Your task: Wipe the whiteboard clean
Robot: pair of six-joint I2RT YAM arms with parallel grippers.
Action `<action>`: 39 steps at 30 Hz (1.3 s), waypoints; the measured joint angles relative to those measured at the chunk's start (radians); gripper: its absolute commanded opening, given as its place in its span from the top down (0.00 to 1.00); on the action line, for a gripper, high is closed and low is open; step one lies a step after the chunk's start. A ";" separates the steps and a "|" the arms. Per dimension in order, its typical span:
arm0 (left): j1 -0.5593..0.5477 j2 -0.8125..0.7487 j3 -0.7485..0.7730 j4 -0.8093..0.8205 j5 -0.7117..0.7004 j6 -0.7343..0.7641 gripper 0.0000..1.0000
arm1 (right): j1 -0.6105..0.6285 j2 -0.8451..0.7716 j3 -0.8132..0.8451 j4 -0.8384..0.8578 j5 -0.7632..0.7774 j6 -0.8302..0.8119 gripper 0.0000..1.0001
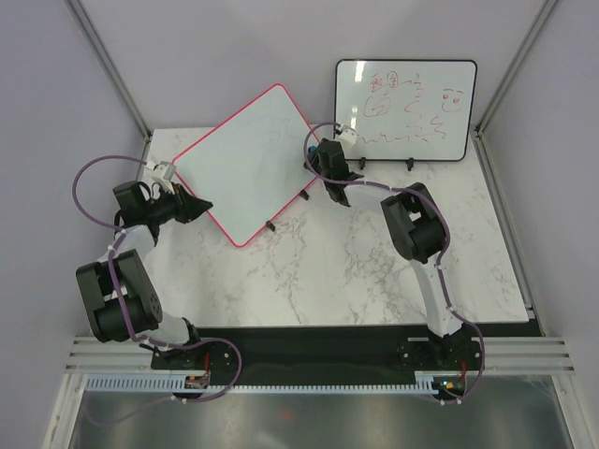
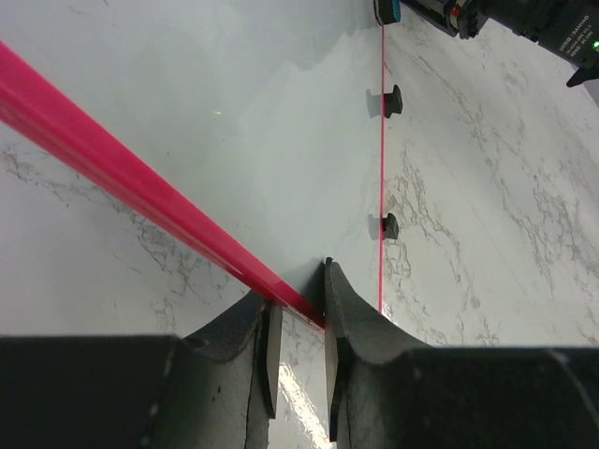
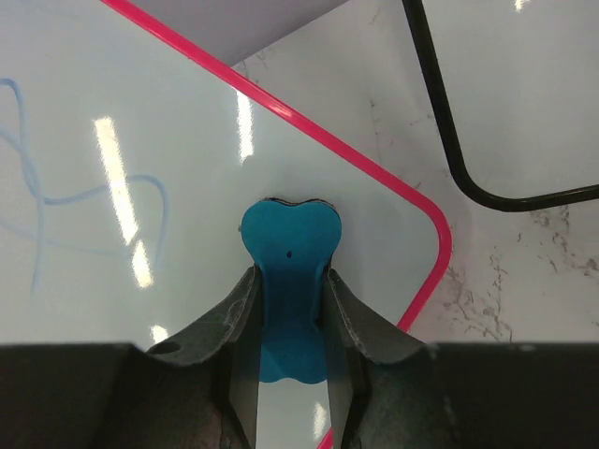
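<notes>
The whiteboard [image 1: 248,164] lies skewed on the desk's [image 1: 374,281] far left, seen from above, with bare marble near and right of it. Left wrist: the left tool [image 2: 299,295] pinches its pink edge. Right wrist: the right tool [image 3: 290,281] grips a blue eraser [image 3: 288,238] by the board's right corner.

A black-framed board [image 1: 406,110] covered in red scribbles is standing upright at the back, just ahead and to the right of the right gripper [image 3: 288,271]. A marble table [image 1: 374,271] is spreading out beneath it. A slotted cable tray [image 1: 309,382] is running well in front of it.
</notes>
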 measured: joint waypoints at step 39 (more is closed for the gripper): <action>0.000 -0.011 0.000 -0.028 -0.006 0.016 0.98 | 0.036 0.146 0.472 -0.173 -0.183 -0.402 1.00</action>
